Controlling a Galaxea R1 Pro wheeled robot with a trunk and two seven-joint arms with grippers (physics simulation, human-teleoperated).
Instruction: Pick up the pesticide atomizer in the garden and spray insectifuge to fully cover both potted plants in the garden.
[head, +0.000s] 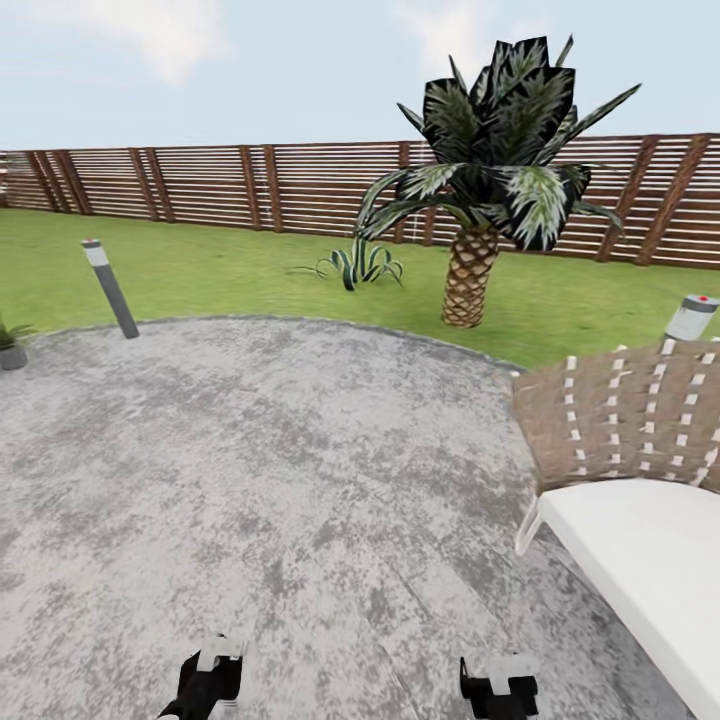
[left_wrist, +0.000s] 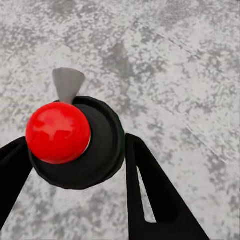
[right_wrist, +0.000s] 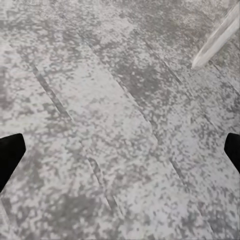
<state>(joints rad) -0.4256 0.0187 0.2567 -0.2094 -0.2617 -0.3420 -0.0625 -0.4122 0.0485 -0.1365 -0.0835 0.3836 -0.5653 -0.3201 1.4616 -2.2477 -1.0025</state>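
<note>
Grey stone patio (head: 250, 450) underfoot. Had pesticide atomizer (left_wrist: 102, 135) pinched in left tool (left_wrist: 75, 150), closed snug on the dark body, red cap and pale nozzle toward camera. Had right tool (right_wrist: 120, 150) spread wide, empty. Judged pickup done, spraying not started. Spotted potted plant (head: 10, 345) at left edge, striped rosette (head: 360, 265) upper centre, unpotted, so not the second. Needed next: approach one, aim nozzle at leaves.

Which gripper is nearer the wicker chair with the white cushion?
Right. The right gripper is low over the patio, just beside the chair and its cushion. The left gripper is farther off across the patio, beyond the right one.
</note>
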